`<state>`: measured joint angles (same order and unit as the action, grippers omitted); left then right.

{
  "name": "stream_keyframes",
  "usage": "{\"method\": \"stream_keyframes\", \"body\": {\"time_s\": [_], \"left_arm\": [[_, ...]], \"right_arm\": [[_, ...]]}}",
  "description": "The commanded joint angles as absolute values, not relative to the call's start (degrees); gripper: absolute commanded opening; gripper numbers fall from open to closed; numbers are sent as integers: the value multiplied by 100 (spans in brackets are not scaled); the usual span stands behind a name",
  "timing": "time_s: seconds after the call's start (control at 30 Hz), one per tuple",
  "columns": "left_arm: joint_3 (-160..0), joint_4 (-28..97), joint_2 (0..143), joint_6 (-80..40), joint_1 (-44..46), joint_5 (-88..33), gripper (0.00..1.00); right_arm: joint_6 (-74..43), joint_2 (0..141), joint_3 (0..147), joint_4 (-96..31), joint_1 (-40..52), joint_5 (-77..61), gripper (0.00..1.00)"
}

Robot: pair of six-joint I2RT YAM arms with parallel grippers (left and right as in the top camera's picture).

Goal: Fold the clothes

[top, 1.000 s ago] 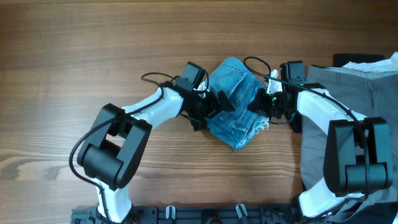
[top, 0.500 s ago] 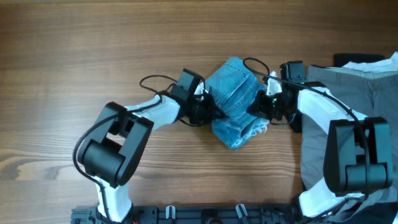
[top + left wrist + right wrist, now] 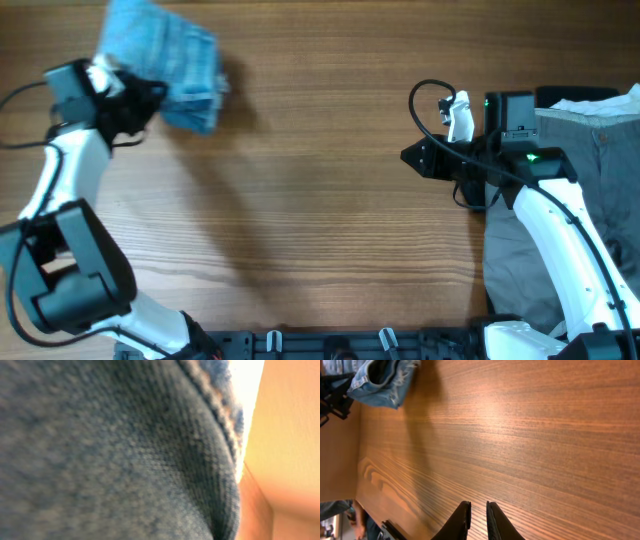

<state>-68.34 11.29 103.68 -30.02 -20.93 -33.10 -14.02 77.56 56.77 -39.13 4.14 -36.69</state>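
Wooden table (image 3: 320,200) below, left claw (image 3: 150,95) grips bunched blue jeans (image 3: 175,55).

The table (image 3: 330,200) is brown wood, its grain running from side to side. Grey trousers (image 3: 590,180) lie spread along one end of it, reaching from the far part down to the near edge. Just beyond the trousers' far end, a black garment (image 3: 560,95) shows at the table's edge, with a bit of white cloth (image 3: 585,103) on the trousers beside it. At the end opposite the trousers a bundle of jeans (image 3: 175,60) is held up above the wood in my left gripper.
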Motion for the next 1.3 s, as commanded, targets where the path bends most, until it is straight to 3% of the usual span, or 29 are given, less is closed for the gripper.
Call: {"method": "stream_keyframes", "body": {"time_s": [0.0, 0.1, 0.13, 0.17, 0.2, 0.23, 0.27, 0.43, 0.57, 0.77, 1.0, 1.07, 1.2, 1.27], "left_arm": [[-6904, 755, 10860, -2558, -2648, -3492, 8], [-6904, 620, 11262, -2246, -3004, -3409, 20], [-6904, 609, 11330, -2244, -3083, -3347, 32], [-6904, 600, 11384, -2196, -3177, -3306, 64], [-6904, 655, 11386, -2137, -3256, -3312, 75], [-6904, 740, 11375, -2117, -3323, -3315, 94], [-6934, 1035, 11323, -2106, -3426, -3312, 100], [-7269, 3017, 10916, -1315, -3844, -2480, 100], [-7651, 3970, 9896, -1210, -3990, -2523, 100], [-7765, 4652, 8543, -965, -3813, -1837, 100], [-7762, 5356, 8604, -1243, -3809, -1494, 100], [-7762, 5430, 8628, -1240, -3795, -1616, 90], [-7765, 5435, 8401, -679, -3463, -3065, 59], [-7771, 5502, 7994, -27, -2976, -3483, 58]], "right_arm": [[-1516, 7730, 5743, -3994, 423, -3802, 16], [-1525, 7730, 5743, -4016, 423, -3802, 15], [-1525, 7730, 5743, -4014, 423, -3802, 16], [-1557, 7730, 5743, -4012, 423, -3800, 16], [-1590, 7730, 5743, -4012, 423, -3800, 16], [-1649, 7730, 5743, -4012, 423, -3800, 17], [-1671, 7730, 5743, -4007, 423, -3800, 17], [-1669, 7636, 5743, -4012, 429, -3778, 25], [-1651, 7022, 5745, -3953, 429, -3503, 26], [-1647, 6018, 5745, -3957, 429, -3159, 31], [-1649, 5782, 5743, -3968, 429, -3085, 34], [-1645, 5791, 5743, -3955, 429, -3081, 34], [-1260, 5743, 5771, -3795, 429, -3087, 34], [-1033, 5607, 5957, -3820, 429, -3085, 35]]}}
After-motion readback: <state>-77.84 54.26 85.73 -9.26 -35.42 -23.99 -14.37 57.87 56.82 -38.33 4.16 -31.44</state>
